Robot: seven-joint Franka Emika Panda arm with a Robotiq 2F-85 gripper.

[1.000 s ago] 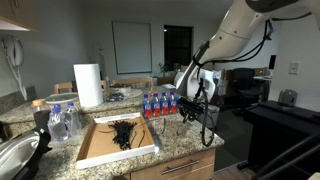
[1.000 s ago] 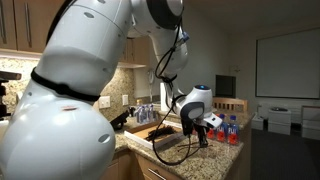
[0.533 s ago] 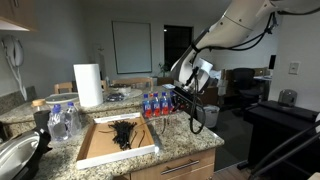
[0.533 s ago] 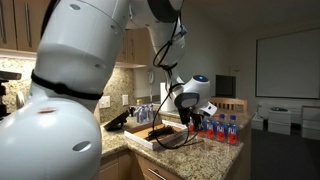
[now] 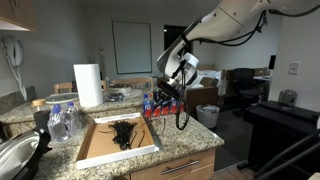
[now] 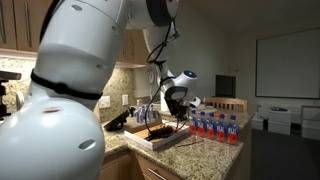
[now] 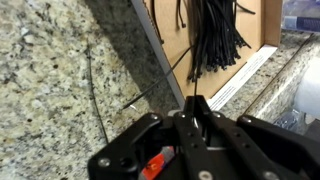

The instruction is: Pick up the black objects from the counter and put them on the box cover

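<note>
The box cover [image 5: 100, 152], a white-rimmed tray with a tan inside, lies on the granite counter [image 5: 185, 145]. A clump of black wiry pieces [image 5: 122, 132] lies in it, also seen in the wrist view [image 7: 212, 35] and in an exterior view [image 6: 155, 130]. My gripper [image 5: 166, 95] hangs above the cover's right edge, shut on a thin black strand. In the wrist view the gripper [image 7: 196, 105] pinches a strand [image 7: 196, 75] that points toward the cover [image 7: 170, 40]. More thin strands [image 7: 95, 92] cross the granite [image 7: 50, 90].
Blue-capped bottles [image 5: 155, 105] stand right behind the gripper, also seen in an exterior view [image 6: 215, 126]. A paper towel roll [image 5: 88, 85] and clear water bottles [image 5: 60, 120] stand left of the cover. A round metal pan [image 5: 15, 155] sits at the front left.
The gripper has carried the thin black strand from above the counter's right part, up and leftward, to above the box cover's right edge.
</note>
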